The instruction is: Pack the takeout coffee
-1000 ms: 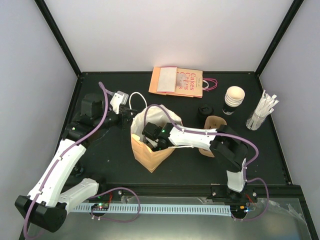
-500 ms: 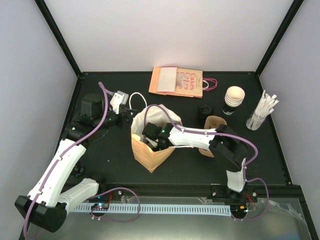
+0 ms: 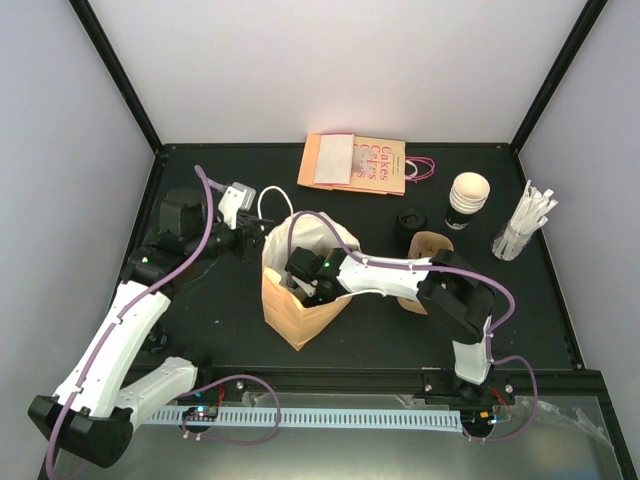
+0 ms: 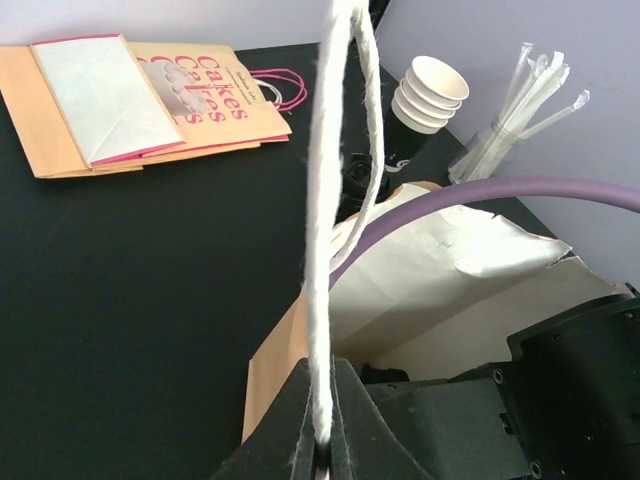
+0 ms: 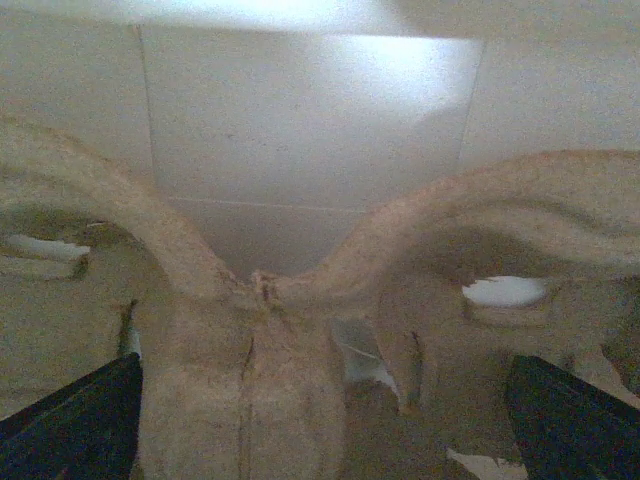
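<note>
The right tool is down inside the bag. Its jaws are spread wide and hold nothing, and a pulp cup carrier sits just in front of it against the bag's white inner wall. The left tool is pinched together on the bag's white cord handle, holding it up. The coffee cup stands lidded on the counter, outside the bag, on the far side of the right arm. It is probably light, with thin paper walls that would dent under a hard squeeze and a smooth lid that could pop off. It is best taken gently around the body, just below the lid, and kept upright.
</note>
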### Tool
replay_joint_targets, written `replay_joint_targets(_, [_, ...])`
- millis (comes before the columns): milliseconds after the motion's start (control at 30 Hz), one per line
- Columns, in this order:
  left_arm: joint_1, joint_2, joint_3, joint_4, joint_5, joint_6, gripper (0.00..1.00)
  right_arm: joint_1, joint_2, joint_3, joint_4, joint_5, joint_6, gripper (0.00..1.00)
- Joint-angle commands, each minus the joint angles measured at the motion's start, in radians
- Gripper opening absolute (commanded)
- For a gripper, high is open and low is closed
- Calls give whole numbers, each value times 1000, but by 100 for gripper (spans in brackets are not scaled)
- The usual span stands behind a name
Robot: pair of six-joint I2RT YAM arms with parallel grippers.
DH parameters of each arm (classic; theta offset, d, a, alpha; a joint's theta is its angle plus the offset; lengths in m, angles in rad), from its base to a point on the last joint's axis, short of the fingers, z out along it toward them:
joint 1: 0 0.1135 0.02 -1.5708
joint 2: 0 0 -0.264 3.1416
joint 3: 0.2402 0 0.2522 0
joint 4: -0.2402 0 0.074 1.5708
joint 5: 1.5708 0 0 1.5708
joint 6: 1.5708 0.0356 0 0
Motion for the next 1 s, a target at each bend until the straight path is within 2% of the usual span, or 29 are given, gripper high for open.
replay_joint_targets(0, [5, -29, 20, 48, -6, 10, 2, -1, -12, -13, -33, 0, 5, 100])
replay_joint_targets(300, [5, -29, 15, 45, -3, 13, 2, 0, -53, 23, -103, 92, 27, 99])
replay_joint_targets(500, [5, -26, 15, 51, -1, 10, 1, -1, -79, 38, -120, 87, 29, 84])
replay_joint_targets(533, [5, -26, 15, 51, 1, 10, 2, -1, -78, 40, -121, 89, 29, 86])
replay_joint_targets(600, [5, -26, 15, 51, 3, 10, 1, 0, -77, 40, -124, 89, 29, 99])
replay_joint_targets(767, [5, -26, 13, 46, 1, 16, 2, 1, -111, 41, -125, 89, 31, 100])
replay_joint_targets(800, [5, -26, 12, 47, 1, 14, 2, -1, -121, 43, -126, 92, 32, 97])
replay_joint_targets(867, [5, -26, 9, 49, 2, 12, 1, 0, -138, 46, -129, 94, 34, 77])
replay_joint_targets(900, [5, -26, 8, 51, 2, 11, 2, 0, -143, 50, -133, 101, 36, 73])
replay_joint_targets(933, [5, -26, 6, 52, 3, 10, 2, 0, -148, 53, -137, 108, 40, 78])
replay_joint_targets(967, [5, -26, 6, 54, 5, 9, 2, 0, -153, 55, -141, 110, 40, 88])
